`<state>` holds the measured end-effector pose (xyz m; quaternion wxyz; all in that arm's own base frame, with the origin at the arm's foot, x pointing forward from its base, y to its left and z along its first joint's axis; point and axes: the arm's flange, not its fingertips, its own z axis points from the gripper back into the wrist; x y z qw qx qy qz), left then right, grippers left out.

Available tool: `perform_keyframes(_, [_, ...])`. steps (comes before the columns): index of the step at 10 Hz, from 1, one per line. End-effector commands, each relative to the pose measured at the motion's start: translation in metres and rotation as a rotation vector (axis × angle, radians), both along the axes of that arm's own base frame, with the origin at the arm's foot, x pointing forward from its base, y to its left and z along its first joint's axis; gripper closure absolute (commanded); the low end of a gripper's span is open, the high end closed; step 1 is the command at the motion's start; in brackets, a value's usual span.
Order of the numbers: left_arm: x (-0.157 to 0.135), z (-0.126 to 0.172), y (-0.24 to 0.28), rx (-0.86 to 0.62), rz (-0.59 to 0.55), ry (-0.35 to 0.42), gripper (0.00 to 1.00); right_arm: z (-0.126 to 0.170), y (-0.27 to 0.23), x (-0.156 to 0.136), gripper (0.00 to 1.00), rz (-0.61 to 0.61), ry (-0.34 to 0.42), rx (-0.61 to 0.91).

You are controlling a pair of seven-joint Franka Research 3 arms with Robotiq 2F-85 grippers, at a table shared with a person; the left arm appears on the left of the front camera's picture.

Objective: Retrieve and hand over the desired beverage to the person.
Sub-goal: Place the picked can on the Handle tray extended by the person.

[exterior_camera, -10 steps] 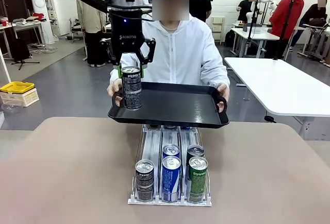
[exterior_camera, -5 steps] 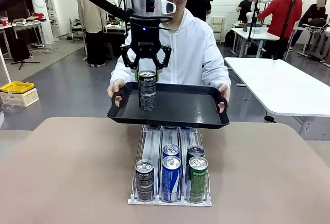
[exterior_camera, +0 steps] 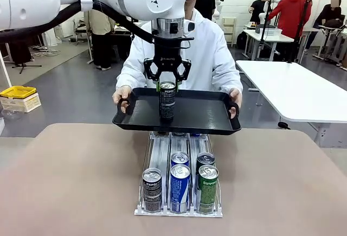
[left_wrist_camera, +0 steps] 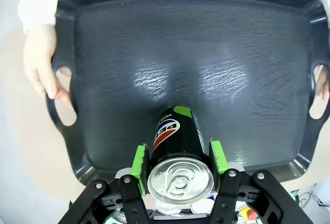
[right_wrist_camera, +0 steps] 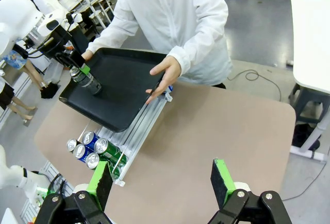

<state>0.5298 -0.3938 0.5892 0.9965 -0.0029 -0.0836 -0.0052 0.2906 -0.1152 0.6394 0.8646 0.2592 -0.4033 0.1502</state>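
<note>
My left gripper point(exterior_camera: 167, 85) is shut on a black Pepsi can point(exterior_camera: 167, 101), with its green pads gripping the can near its top. The can stands upright at the middle of a black tray point(exterior_camera: 209, 114); whether its base touches the tray floor I cannot tell. The person point(exterior_camera: 209, 51) in a white hooded jacket holds the tray by both handles above the far table edge. In the left wrist view the can point(left_wrist_camera: 178, 144) sits between my left gripper's point(left_wrist_camera: 178, 158) pads over the tray point(left_wrist_camera: 206, 54). My right gripper point(right_wrist_camera: 161, 176) hangs open high above the table, holding nothing.
A white can rack point(exterior_camera: 179, 210) lies on the brown table below the tray, holding black, blue and green cans point(exterior_camera: 180, 187) at its near end. A white table point(exterior_camera: 293, 89) stands at the right. Other people stand far behind.
My left arm has carried the can rightward, from the tray's left end to its middle. The person's hands and the tray have stayed put.
</note>
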Motion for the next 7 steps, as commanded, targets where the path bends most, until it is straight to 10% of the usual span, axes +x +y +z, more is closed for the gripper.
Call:
perform_keyframes(1, [-0.002,0.011,-0.004,-0.004,-0.036,-0.036,0.42,-0.001,0.000,0.002,0.00,0.016,-0.003,0.023])
perform_keyframes(7, [0.003,-0.009,-0.009,0.018,-0.050,0.054,0.42,-0.001,0.000,0.002,0.00,0.016,-0.003,0.023])
